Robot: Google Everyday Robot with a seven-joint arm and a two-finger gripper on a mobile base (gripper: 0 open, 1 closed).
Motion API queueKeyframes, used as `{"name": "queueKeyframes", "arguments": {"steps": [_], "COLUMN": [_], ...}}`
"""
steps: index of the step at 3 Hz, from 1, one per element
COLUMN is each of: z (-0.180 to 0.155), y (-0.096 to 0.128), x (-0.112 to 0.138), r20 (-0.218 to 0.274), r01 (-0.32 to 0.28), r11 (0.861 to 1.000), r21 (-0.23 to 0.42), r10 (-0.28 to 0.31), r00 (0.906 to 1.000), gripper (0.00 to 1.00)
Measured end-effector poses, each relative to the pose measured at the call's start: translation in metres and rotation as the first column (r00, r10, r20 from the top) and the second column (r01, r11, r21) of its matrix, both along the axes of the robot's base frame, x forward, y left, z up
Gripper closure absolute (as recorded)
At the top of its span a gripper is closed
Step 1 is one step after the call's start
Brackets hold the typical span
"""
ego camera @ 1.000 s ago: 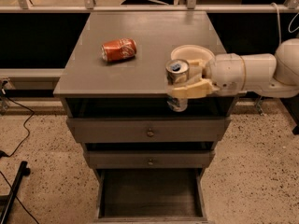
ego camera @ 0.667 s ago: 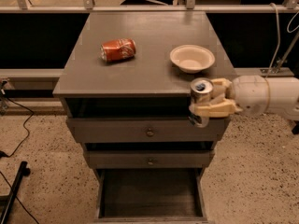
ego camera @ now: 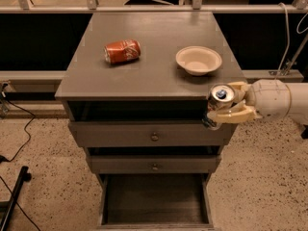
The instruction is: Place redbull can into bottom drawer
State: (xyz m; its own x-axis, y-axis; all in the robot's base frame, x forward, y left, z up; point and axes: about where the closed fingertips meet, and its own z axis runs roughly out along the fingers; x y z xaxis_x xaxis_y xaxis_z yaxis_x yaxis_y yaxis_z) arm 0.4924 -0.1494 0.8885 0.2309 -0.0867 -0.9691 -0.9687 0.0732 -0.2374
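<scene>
Silver redbull can (ego camera: 221, 95) clamped in the gripper (ego camera: 220, 105) — before the cabinet's (ego camera: 149, 73) front-right edge, bottom drawer (ego camera: 154, 198) open below.

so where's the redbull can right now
In the camera view the redbull can is held in the tool, just off the cabinet's front right corner, in front of the bowl and about level with the cabinet top.

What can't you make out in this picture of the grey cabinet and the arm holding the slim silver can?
Camera view only.
Slim silver redbull can: lower body covered by the cream two-finger gripper clamped round it, at the front right corner of the grey cabinet.
Deep grey bottom drawer: front panel cut off by the lower edge.
Orange-red soda can: lettering too small to read.
White robot arm: cut off by the right edge.
</scene>
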Motion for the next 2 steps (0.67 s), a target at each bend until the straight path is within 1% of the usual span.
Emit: {"name": "queueKeyframes", "arguments": {"steps": [1, 2], "z": [-0.035, -0.110], "y": [-0.007, -0.025], "x": [0.003, -0.007], "r20": [-0.045, -0.066], "r01": [0.072, 0.195], "r11": [0.997, 0.980], "r21": [-0.003, -0.037], "r10": [-0.072, -0.197], "r00": [0.9964, 0.9781], "gripper": [1.00, 1.00]}}
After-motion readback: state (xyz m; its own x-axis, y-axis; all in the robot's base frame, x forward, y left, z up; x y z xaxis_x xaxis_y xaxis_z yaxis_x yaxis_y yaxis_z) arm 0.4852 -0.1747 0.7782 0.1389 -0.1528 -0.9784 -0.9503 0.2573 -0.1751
